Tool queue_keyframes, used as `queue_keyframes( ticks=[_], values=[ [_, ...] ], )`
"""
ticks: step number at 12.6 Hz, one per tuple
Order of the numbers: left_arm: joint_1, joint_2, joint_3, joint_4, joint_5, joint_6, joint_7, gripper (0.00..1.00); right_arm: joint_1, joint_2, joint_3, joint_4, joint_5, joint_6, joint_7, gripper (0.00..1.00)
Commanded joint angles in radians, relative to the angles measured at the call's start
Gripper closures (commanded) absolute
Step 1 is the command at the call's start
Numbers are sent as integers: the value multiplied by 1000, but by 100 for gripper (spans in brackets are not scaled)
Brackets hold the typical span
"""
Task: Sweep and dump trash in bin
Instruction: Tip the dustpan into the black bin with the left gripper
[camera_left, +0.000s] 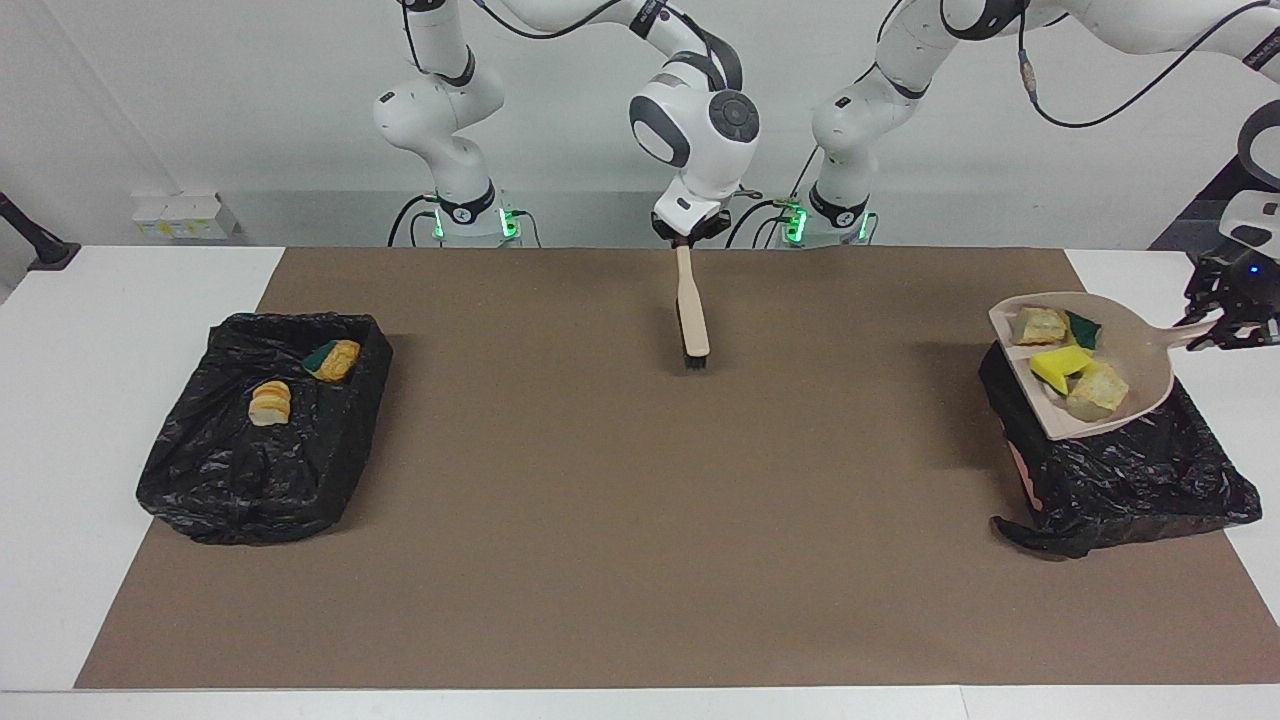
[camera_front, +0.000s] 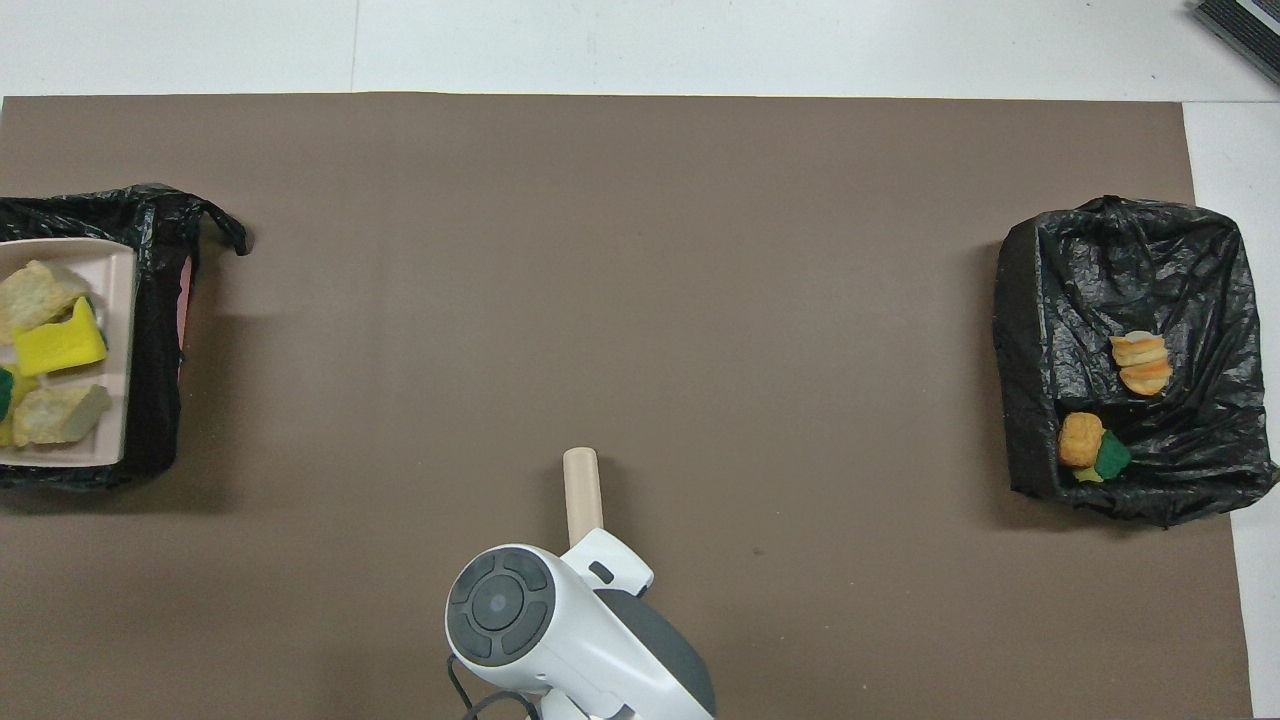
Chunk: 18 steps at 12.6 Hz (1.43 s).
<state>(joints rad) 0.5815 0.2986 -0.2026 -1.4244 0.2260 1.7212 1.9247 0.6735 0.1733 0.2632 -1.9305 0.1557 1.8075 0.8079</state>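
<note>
My left gripper is shut on the handle of a beige dustpan, held level above the black-lined bin at the left arm's end of the table. The pan carries trash: a yellow sponge piece, two pale tan chunks and a green-backed scrap. From overhead only the pan's mouth and its trash show over that bin. My right gripper is shut on a beige brush, bristles hanging down over the mat; its handle pokes out from under the wrist.
A second black-lined bin sits at the right arm's end of the table, with an orange-brown bread lump and another lump on a green scrap inside. A brown mat covers the table between the bins.
</note>
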Motion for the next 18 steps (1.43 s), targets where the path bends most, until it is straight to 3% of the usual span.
queue_keyframes(
  ticks=[1, 6, 9, 13, 15, 16, 18],
  values=[
    [-11, 36, -6, 47, 184, 87, -6, 100, 9, -9, -1, -50, 15, 68, 17, 100],
    [-113, 31, -6, 35, 592, 121, -212, 100, 9, -21, -1, -114, 21, 183, 83, 100],
    [-185, -18, -6, -48, 777, 64, -386, 100, 6, -21, 1, -120, 24, 194, 74, 100],
    [-270, -35, -8, -62, 1010, -80, -434, 100, -2, -15, -1, -111, 27, 188, 74, 82],
    [-276, -64, -6, -41, 1017, -84, -373, 100, -3, -8, -1, -99, 27, 193, 80, 76],
    [-276, -72, -6, -38, 998, -84, -334, 100, -6, -5, -1, -91, 27, 193, 73, 64],
    [-278, -84, -15, -15, 959, -95, -300, 100, -6, 0, -1, -85, 27, 193, 76, 63]
  ],
)
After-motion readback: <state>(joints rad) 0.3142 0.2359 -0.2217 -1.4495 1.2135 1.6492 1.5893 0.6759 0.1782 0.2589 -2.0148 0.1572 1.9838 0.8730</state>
